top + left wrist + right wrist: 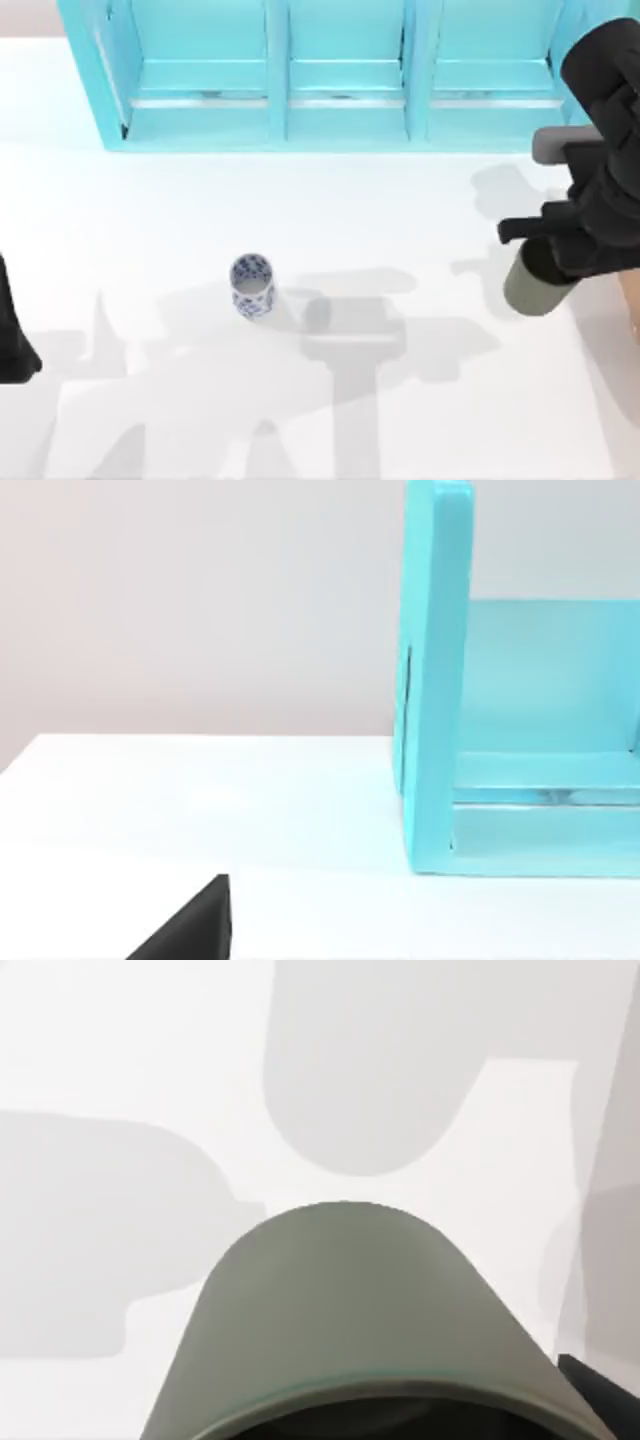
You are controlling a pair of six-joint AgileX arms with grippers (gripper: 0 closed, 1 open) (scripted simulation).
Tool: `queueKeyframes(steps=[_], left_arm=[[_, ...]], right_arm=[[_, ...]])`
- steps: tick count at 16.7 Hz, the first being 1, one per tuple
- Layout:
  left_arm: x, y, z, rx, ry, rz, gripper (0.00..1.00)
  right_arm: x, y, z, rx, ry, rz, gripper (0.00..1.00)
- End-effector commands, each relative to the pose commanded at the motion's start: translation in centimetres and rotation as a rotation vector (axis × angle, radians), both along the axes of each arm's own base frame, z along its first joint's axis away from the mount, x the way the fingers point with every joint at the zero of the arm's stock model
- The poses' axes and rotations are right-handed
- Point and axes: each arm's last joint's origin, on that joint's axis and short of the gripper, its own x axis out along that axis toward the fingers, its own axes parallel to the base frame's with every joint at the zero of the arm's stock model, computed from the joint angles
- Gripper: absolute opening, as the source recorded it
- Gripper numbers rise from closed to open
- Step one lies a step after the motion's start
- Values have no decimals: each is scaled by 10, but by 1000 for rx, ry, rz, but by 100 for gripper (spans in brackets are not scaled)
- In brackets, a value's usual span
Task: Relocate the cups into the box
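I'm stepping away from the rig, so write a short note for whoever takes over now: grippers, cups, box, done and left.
Right gripper: near the table's right edge, shut on the olive-grey cup, which hangs tilted above the table; the right wrist view shows the cup close up.
Left arm: parked at the left edge.
White and blue cup: upright mid-table, untouched.
Box: a tan sliver at the right edge.
Turquoise shelf stands at the back.
Done: olive-grey cup picked up.
Left: put it in the box, then the patterned cup.

our right end effector [548, 262] holds the olive-grey cup [533, 285] at the worktop's [300, 220] right; the blue-patterned cup [251, 286] stands near the middle.
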Motion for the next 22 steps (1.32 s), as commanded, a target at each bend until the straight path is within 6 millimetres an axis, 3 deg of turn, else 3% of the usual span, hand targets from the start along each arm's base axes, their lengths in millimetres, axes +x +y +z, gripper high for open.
queueKeyframes(steps=[3,6,12,14,18,22], left_arm=[[0,0,0,0,0,0,100],[0,0,0,0,0,0,100],[0,0,0,0,0,0,100],[0,0,0,0,0,0,100],[0,0,0,0,0,0,100],[0,0,0,0,0,0,100]], right_arm=[[-4,-41,23,-24,47,-44,0],[-13,-72,34,-42,106,-96,0],[-15,-78,34,-47,123,-105,0],[-16,-88,38,-46,120,-106,0],[-29,-140,51,-49,107,-110,0],[-64,-201,67,-67,82,-109,0]])
